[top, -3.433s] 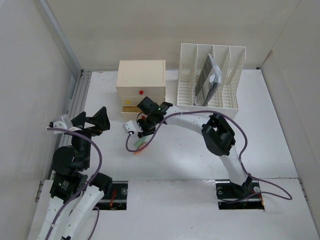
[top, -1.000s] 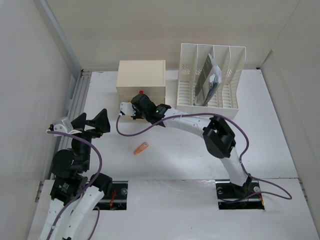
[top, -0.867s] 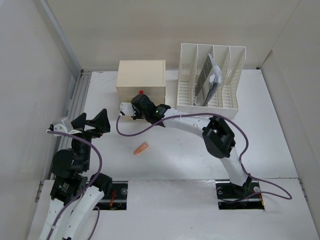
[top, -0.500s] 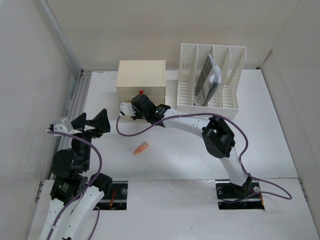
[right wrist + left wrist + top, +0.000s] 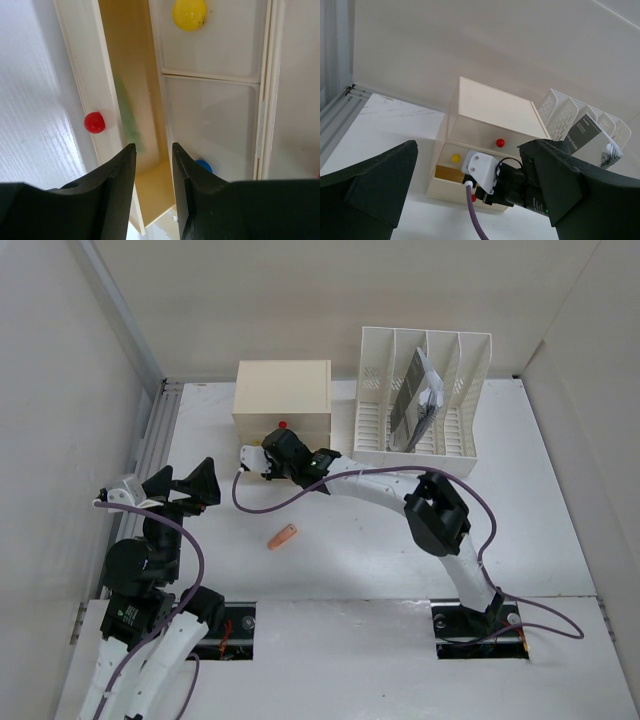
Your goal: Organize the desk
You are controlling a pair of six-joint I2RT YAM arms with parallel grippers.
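Observation:
The desk is a white tabletop. A small orange piece lies on it in front of the cream drawer box. My right gripper reaches into that box's pulled-out bottom drawer. Its jaws stand apart with nothing between them. A blurred green thing shows inside the drawer just past the left finger. My left gripper hovers open over the desk's left side, empty, facing the box; its own point is.
A white slotted file rack holding a booklet stands right of the drawer box. Red, yellow and blue knobs mark the drawers. A ribbed metal rail runs along the desk's left edge, and white panels wall it.
The right gripper came from the desk by the orange piece to the open drawer. Its jaws have widened a little over the last second. The left arm has held still.

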